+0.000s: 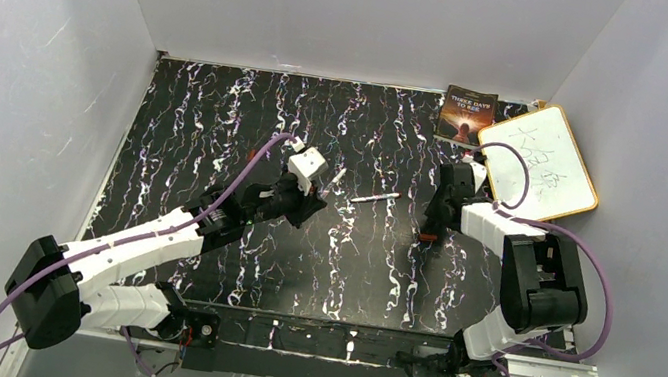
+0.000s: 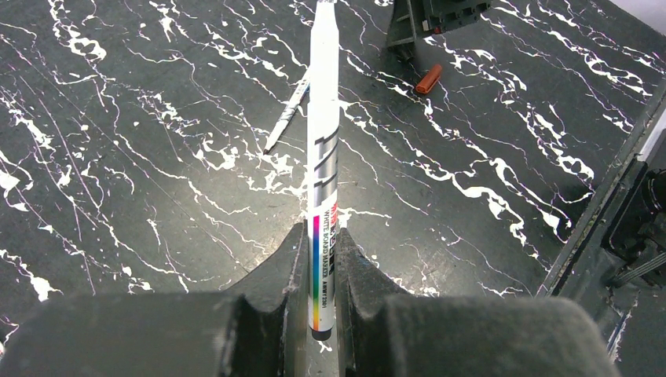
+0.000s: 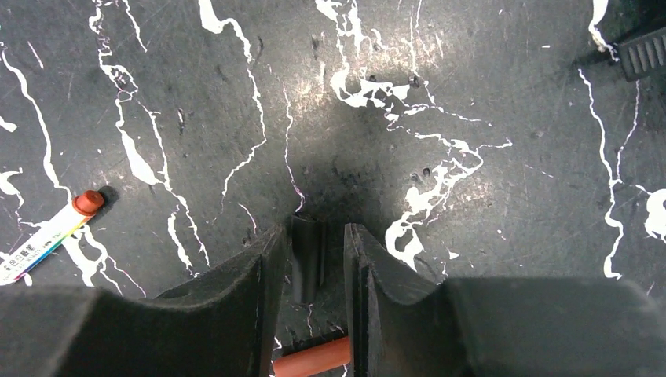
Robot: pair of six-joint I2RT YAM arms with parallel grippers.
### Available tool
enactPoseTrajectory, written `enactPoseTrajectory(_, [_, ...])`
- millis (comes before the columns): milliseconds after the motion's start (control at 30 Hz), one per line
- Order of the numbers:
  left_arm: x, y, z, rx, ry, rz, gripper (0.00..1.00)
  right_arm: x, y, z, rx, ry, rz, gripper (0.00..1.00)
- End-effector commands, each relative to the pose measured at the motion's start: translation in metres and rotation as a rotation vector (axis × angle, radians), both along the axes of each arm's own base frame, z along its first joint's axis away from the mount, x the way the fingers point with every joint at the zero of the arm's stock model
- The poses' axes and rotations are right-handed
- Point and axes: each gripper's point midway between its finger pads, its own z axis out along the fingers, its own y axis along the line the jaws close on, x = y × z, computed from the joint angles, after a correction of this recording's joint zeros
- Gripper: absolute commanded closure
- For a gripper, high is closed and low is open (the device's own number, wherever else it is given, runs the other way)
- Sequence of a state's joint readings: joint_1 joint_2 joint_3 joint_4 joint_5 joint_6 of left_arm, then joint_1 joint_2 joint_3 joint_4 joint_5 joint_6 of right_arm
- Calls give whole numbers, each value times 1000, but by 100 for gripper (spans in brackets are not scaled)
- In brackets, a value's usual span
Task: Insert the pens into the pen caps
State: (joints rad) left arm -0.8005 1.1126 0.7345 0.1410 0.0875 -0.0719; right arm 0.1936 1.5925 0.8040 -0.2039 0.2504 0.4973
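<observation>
Firstly, at far left, grips one pen (image 2: 323, 118) in the left pincer (image 2: 322, 236), shut firmly on the printed tail end, tip reaching out over the desk (image 2: 118, 196). Just right of that barrel, leaves a second pen (image 2: 286, 118) loose and flat, not touching it. Further right, shows a reddish-brown cap (image 2: 428, 78) lying flat on the desk. Rightmost, plants the right pincer (image 3: 314, 236) down at the desk, jaws parted and straddling a black cap (image 3: 309, 263), gap showing on one side, so nothing gripped yet. Has the reddish-brown cap crosswise beneath the finger roots, and off to the left a pen end (image 3: 39, 243) tipped reddish-brown; cannot tell whether capped, nor which pen.

Probably calls next for closing on the black cap. Risks pinching off-centre and flicking so small a tube out sideways, or tipping it so as to hide its mouth. Risks dragging or trapping the reddish-brown cap as well, given such closeness. Later, risks a wobbling tip from holding the pen so far back, missing the mouth and shoving the cap out of the grip.
</observation>
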Motion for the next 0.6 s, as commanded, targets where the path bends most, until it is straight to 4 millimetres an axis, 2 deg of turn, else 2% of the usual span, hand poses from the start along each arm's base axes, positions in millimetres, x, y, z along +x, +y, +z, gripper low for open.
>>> enactPoseTrajectory(0, [-1,1,11,-34,-26,-3,100,7,-5,13,-53,-45,-5,71])
enactPoseTrajectory(367, [-1,2,13,-33,-27,1,100,3,4,3,-37,-19,23,83])
enactPoseTrajectory(567, [-1,2,14,-33,-26,-3,100,0,5,1,-30,-18,23,99])
